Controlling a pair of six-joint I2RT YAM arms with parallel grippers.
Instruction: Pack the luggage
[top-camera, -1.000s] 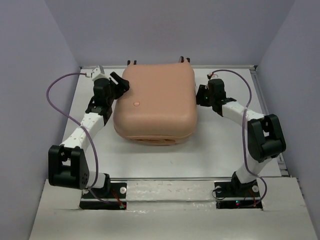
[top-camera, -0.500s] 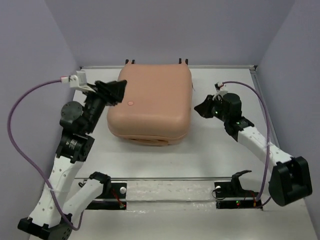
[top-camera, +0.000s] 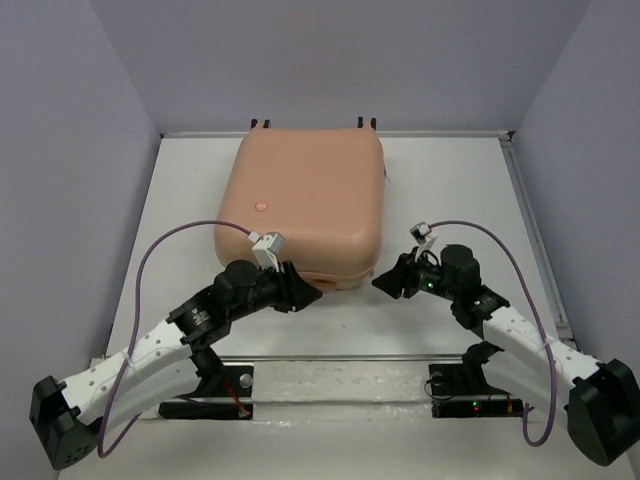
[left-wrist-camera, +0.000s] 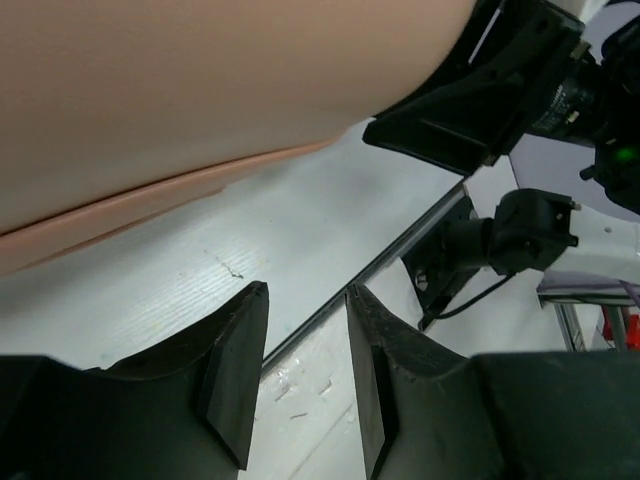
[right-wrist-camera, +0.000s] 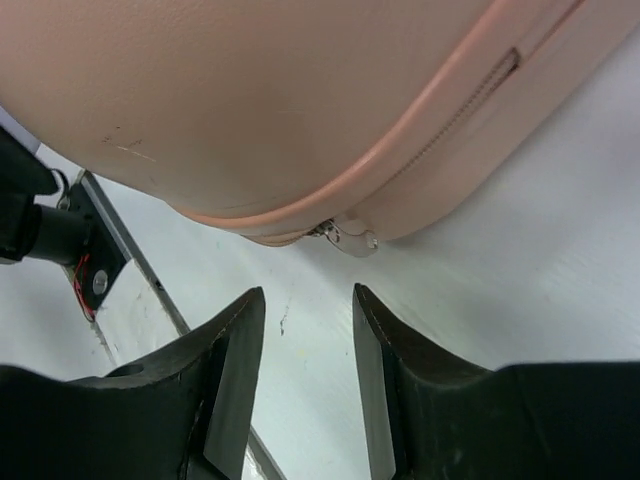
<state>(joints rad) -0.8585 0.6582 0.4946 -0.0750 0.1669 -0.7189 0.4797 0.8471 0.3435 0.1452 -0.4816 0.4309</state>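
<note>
Shift from both flanks of closed peach-pink hard-shell suitcase (top-camera: 305, 205), lying mid white table (top-camera: 450, 180), down to its near edge; left fingers (left-wrist-camera: 235, 370) and right fingers (right-wrist-camera: 235, 360) partly open, empty; zipping likely next.

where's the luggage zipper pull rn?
In the right wrist view, the zipper pull hangs from the seam at the near-right corner of the luggage, just ahead of the open right gripper and not touching it.
</note>
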